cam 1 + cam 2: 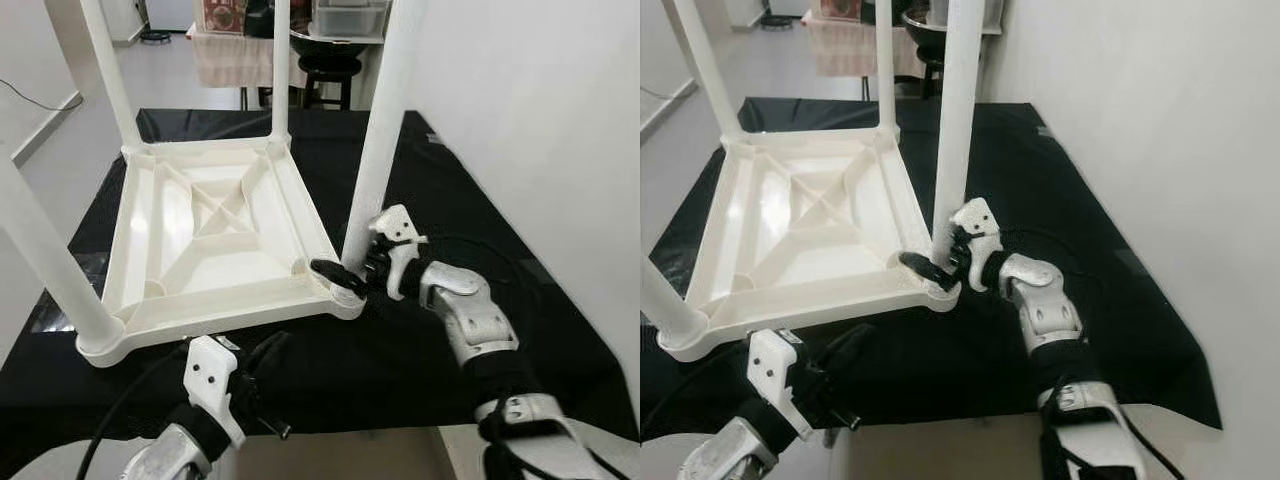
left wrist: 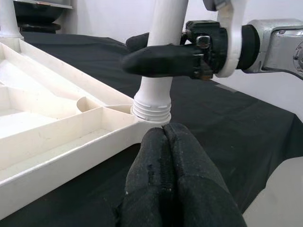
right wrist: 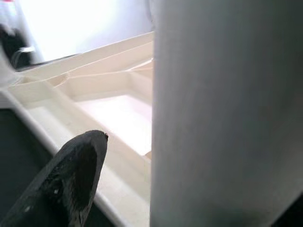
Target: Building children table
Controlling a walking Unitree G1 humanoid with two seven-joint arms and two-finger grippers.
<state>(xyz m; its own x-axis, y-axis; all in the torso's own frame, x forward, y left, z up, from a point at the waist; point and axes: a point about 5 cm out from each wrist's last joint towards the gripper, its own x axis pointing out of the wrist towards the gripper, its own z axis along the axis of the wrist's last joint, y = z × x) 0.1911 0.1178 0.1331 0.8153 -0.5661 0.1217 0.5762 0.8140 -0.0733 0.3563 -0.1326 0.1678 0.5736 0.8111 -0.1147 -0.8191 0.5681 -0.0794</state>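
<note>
White plastic leg point(image 1: 378, 150) stands upright in the tabletop point(image 1: 215, 230) near-right corner socket, my right gripper point(image 1: 345, 275) open round its base, left gripper point(image 2: 173, 175) closed empty nearby.

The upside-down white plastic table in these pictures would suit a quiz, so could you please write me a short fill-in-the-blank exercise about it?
1. The white plastic ribbed tabletop lies upside down on a ____ cloth.
2. The right gripper has its jaws open around the round white plastic ____ at the near right corner.
3. The left gripper, below the tabletop's near edge, has its jaws ____.
4. The number of legs standing up from the tabletop is ____.

Missing words: black; leg; shut; four
</note>
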